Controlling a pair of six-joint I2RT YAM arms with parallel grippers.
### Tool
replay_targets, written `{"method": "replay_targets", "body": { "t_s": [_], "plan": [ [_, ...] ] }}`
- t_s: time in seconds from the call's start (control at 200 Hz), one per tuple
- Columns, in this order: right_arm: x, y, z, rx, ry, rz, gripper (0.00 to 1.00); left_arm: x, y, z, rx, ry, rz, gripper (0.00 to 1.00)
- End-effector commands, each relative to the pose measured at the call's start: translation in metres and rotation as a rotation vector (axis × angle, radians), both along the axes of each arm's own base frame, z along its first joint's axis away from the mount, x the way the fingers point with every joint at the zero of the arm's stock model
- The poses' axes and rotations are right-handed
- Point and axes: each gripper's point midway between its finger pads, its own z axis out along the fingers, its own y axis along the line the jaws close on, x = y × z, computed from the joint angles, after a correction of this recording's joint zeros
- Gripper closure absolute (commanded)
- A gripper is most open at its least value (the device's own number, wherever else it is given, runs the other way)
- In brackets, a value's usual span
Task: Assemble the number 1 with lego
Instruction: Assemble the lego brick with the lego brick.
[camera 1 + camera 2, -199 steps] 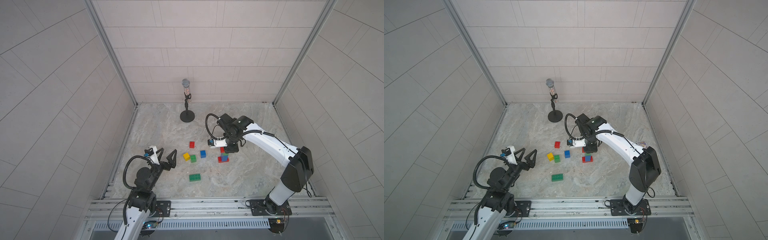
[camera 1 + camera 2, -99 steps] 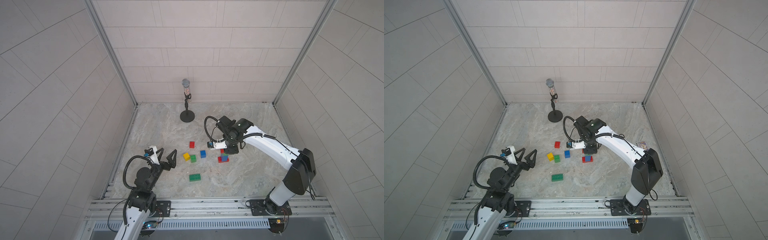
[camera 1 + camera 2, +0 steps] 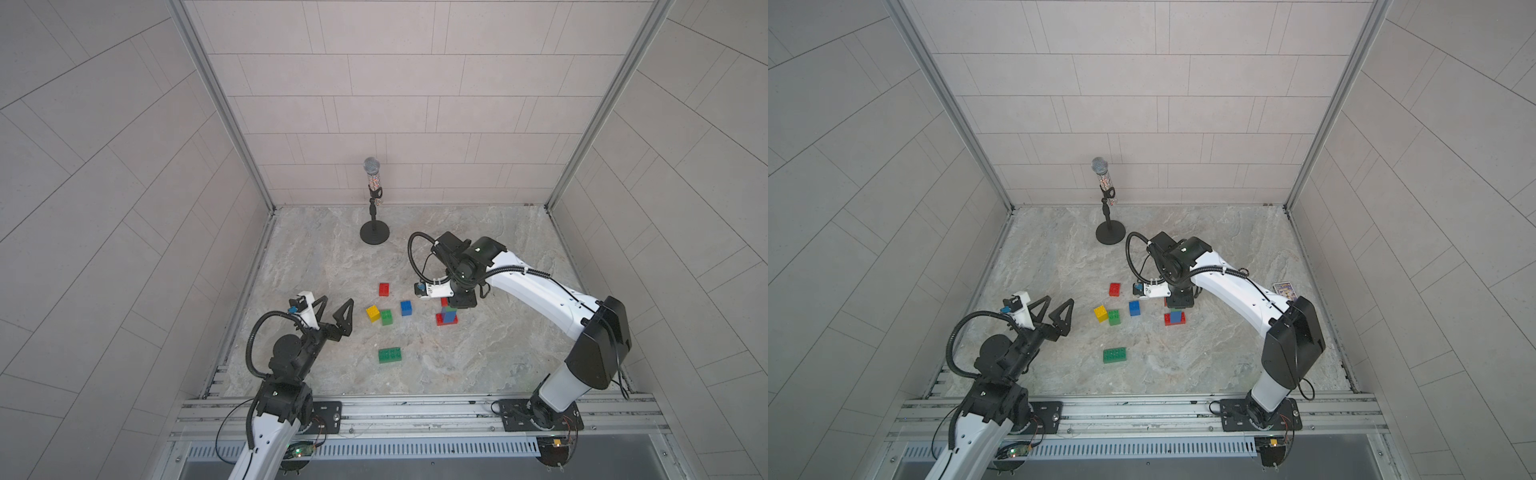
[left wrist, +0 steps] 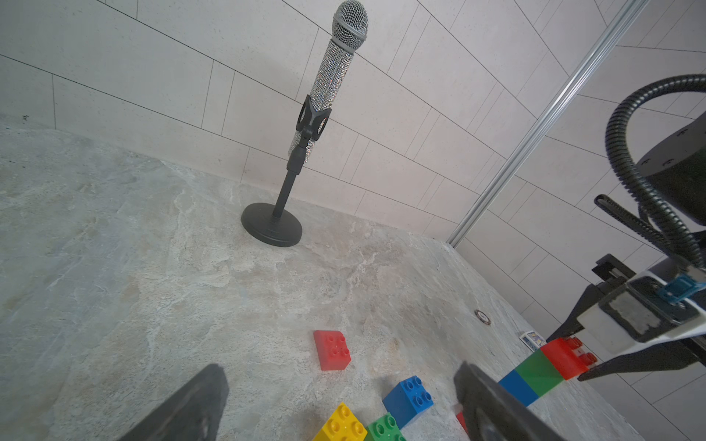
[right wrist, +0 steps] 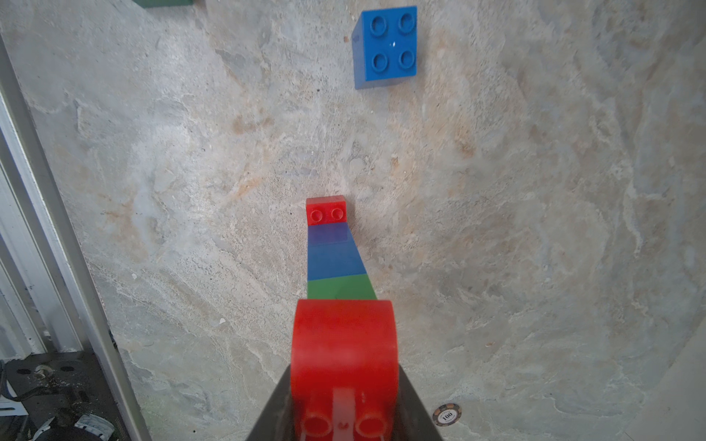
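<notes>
The right claw point(image 5: 344, 385) clamps the red top brick point(image 4: 563, 357), straight above the upright lego stack point(image 3: 1175, 318); the left claw point(image 3: 336, 302), jaws apart, sits well away.

A glittery microphone point(image 3: 372, 166) stands upright in a black clip on a short stand with a round base point(image 3: 374, 232). It is well beyond the right claw point(image 3: 457, 302) towards the tiled back wall point(image 3: 415, 104), and nearer to the left claw point(image 3: 336, 300). A poker chip point(image 5: 446, 415) lies flat on the marbled worktop point(image 3: 316, 257) near the right claw. A small printed card box point(image 3: 1284, 289) lies farther out on that claw's side away from the left claw.
</notes>
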Motion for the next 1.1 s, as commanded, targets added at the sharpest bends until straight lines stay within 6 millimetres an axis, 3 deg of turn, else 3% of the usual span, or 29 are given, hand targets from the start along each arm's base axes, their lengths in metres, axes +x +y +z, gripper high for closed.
{"method": "replay_targets", "body": {
  "t_s": [0.0,0.215,0.54,1.096],
  "plan": [
    [-0.009,-0.009,-0.025,-0.083,0.080,-0.013,1.00,0.000,0.001,-0.008,-0.004,0.014,0.003,0.00],
    [0.002,-0.007,-0.019,-0.091,0.002,-0.015,1.00,0.000,0.001,-0.007,-0.004,0.010,0.003,0.00],
    [-0.036,0.005,-0.035,-0.044,0.298,-0.001,1.00,0.000,0.001,-0.008,-0.004,0.012,0.003,0.00],
    [-0.040,-0.001,-0.053,-0.060,0.382,-0.070,1.00,0.000,0.001,-0.007,-0.004,0.011,0.005,0.00]
  ]
}}
